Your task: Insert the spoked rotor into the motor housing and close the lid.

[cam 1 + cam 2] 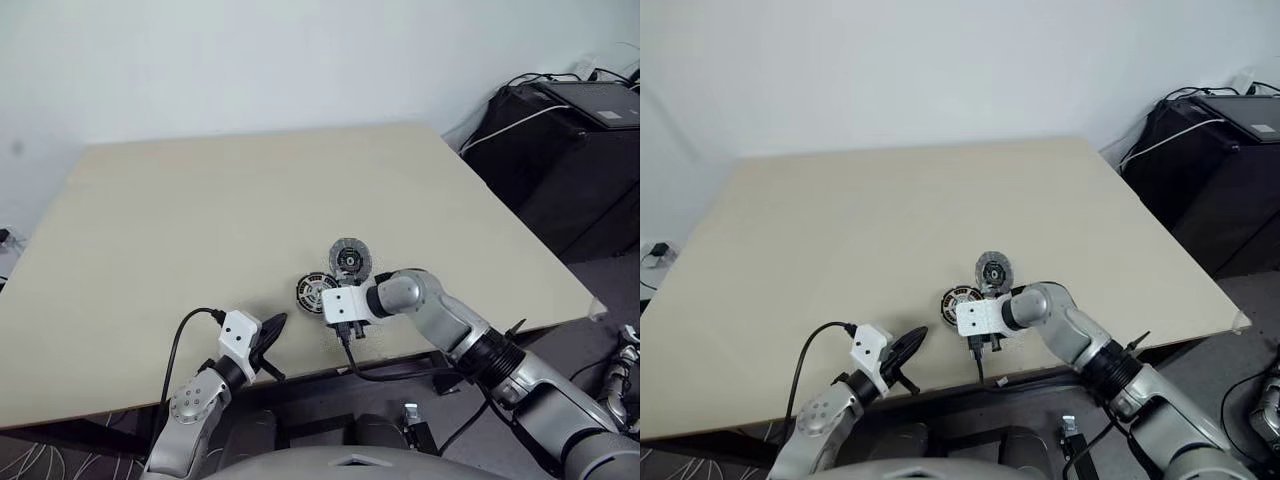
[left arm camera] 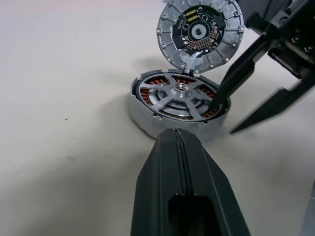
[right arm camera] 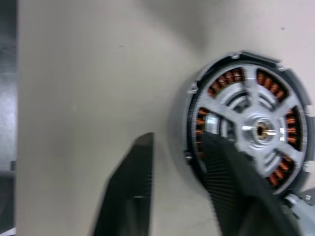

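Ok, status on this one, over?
Left tool shut, idle. Right tool open, one finger on spoked rotor, which sits in motor housing. Lid open, leaning. Nothing in the way.

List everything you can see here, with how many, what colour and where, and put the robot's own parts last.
table: one, beige, fills the middle.
motor housing: one, grey, coppery windings, near table edge.
spoked rotor: one, silver spokes, seated in the housing.
lid: one, silvery-grey, dark inner face, tilted up behind the housing.
dark equipment with cables: black, right of the table.
left gripper: black, shut, near edge.
right gripper: black, open, one finger on the rotor.
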